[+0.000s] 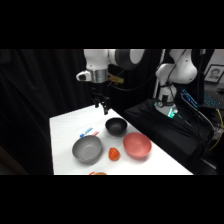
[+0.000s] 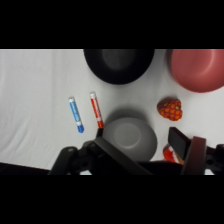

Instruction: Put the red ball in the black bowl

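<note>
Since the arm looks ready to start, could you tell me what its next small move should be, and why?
Probably move over the red ball and descend. The gripper hangs high near the table's far edge, holding nothing, and the ball lies on the table between the grey bowl and pink bowl, outside the black bowl.

White table point(image 1: 65, 127) below me, holding a grey bowl point(image 1: 87, 149) and a red-pink bowl point(image 1: 137, 145), well apart. On my wrist view a blue marker point(image 2: 75, 114) and a red marker point(image 2: 96, 109) lie side by side, near the grey bowl point(image 2: 128, 136). Black curtain behind
</note>
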Controlling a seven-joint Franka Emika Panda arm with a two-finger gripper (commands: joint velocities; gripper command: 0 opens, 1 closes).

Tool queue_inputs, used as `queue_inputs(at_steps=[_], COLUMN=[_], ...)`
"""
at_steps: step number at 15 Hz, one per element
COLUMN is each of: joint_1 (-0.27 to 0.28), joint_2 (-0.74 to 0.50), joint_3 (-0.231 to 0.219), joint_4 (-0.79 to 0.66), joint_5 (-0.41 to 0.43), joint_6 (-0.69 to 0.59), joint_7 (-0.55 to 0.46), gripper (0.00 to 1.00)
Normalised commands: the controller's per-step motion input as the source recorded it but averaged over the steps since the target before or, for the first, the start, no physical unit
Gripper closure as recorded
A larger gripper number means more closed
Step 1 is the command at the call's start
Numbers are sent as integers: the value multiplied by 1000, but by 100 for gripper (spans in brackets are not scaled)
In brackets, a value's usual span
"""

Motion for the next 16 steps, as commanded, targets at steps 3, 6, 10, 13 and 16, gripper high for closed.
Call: queue_inputs(at_steps=[3,6,10,13,16], joint_1=[-7,22,55,67,58], joint_2=[-3,58,146,179,165], joint_3=[32,50,61,52,41], joint_4=[23,98,189,221,171], joint_5=[13,49,87,124,143], joint_6=[-1,2,9,38,129], joint_7=[47,145,209,227,179], gripper=[0,0,0,0,0])
